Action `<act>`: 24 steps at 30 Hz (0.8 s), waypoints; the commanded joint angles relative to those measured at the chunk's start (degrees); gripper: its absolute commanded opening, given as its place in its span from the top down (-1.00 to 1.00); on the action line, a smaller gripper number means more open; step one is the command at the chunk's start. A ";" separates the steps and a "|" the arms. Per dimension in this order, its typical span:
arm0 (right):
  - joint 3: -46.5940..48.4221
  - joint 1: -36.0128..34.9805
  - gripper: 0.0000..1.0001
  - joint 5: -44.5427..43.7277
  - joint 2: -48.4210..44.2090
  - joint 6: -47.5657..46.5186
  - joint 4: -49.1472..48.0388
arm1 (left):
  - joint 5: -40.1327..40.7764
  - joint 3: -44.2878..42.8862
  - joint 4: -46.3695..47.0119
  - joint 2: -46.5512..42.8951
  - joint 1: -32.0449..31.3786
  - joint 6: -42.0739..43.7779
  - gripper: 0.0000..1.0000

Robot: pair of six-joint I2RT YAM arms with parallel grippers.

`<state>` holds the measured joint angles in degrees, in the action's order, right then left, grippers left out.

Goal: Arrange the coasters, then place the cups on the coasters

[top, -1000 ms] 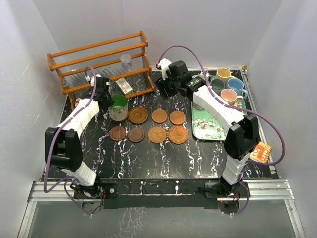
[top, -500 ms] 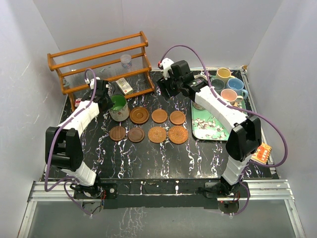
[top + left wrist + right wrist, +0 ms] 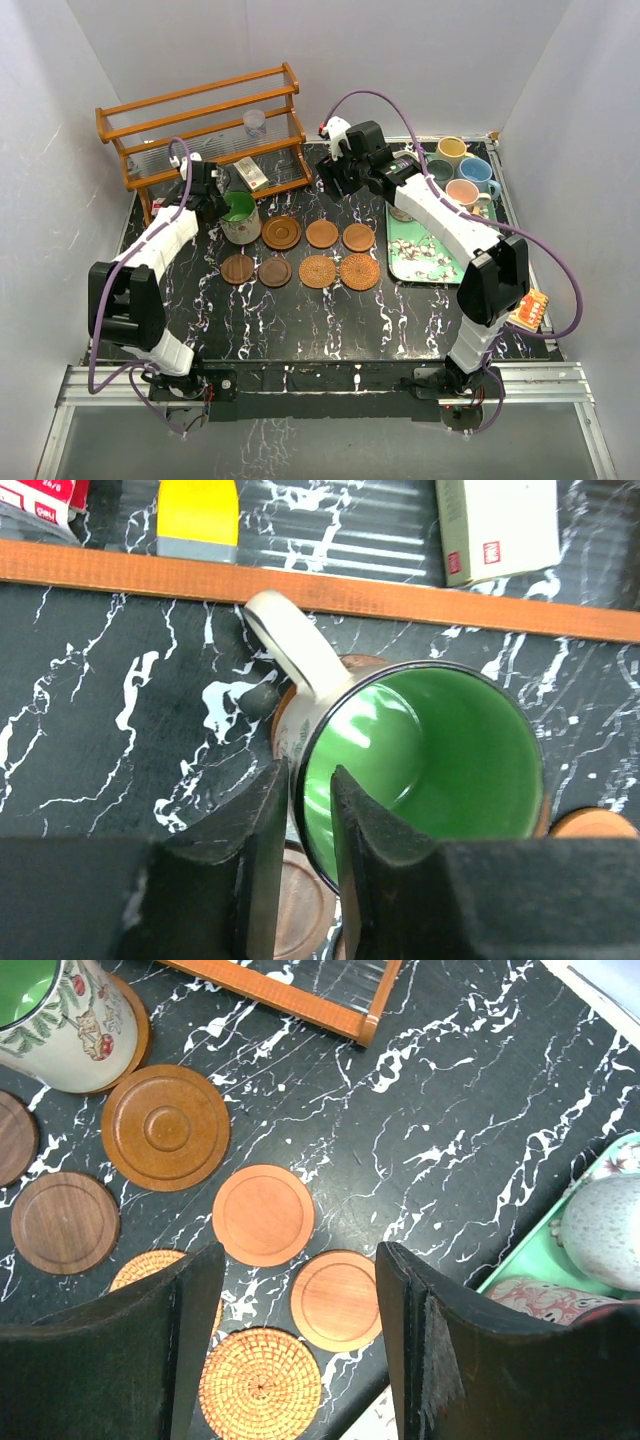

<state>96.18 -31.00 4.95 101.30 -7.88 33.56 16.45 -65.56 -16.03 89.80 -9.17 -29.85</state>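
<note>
The left claw (image 3: 310, 778) has its two fingers either side of the green mug (image 3: 430, 740) wall, one outside and one inside the rim, with only a narrow gap between them. Whether they pinch the wall or stand just off it cannot be told. The mug stands upright on a brown coaster (image 3: 141, 1030), handle pointing to the upper left of the left wrist view, towards the wooden rack (image 3: 200, 110). The right claw (image 3: 298, 1255) is wide open and holds nothing; it hangs over the table above the upper middle of the top view.

The mug's outer wall carries a holly-and-berries print. On the rack's lowest shelf lie a white box (image 3: 497, 525) with a small red label, a yellow-topped item (image 3: 198, 515) and a red-and-white packet (image 3: 40, 495); the packet's lettering reads "Deli".

Seven more coasters lie in two rows mid-table, from the large ridged wooden one (image 3: 279, 232) just beside the mug to the two wicker ones (image 3: 317, 271) (image 3: 359, 271) at lower right. At the right edge, a green tray (image 3: 420, 262) and other mugs (image 3: 462, 192) stand together.

Against a second ago, the mug, coasters and both claws sit in almost the same spots; the right arm has drifted very slightly.
</note>
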 commanded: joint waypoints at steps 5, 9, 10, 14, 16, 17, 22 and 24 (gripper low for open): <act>3.22 0.16 -0.23 9.40 3.08 -0.38 -3.03 | -4.06 0.12 2.66 -7.54 0.63 6.58 0.17; 6.23 -0.21 -0.24 14.65 6.26 0.07 -2.52 | -9.03 1.22 3.15 -10.26 1.01 13.66 -0.17; 7.10 -0.34 -0.25 15.66 7.15 0.26 -2.22 | -9.72 1.34 2.89 -10.74 1.20 15.36 -0.27; 10.23 -1.40 -0.26 18.45 10.45 0.66 -1.22 | -17.44 1.25 0.88 -12.35 2.81 24.92 -0.47; 11.48 -2.10 -0.28 19.48 11.90 0.69 -0.80 | -23.99 1.76 0.91 -13.61 4.91 28.89 -0.53; 11.93 -2.52 -0.28 19.84 12.73 0.78 -0.72 | -27.50 1.83 0.87 -13.87 6.12 30.23 -0.58; 15.00 -4.62 -0.30 21.28 16.86 1.84 0.26 | -43.97 -0.07 0.17 -11.91 13.70 34.54 -0.70; 15.95 -5.13 -0.30 21.56 18.06 2.35 0.45 | -51.20 -1.77 -0.60 -9.62 16.68 36.72 -0.71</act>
<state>107.90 -34.87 24.08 117.82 -6.94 34.65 -17.52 -64.16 -15.07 78.59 2.72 0.38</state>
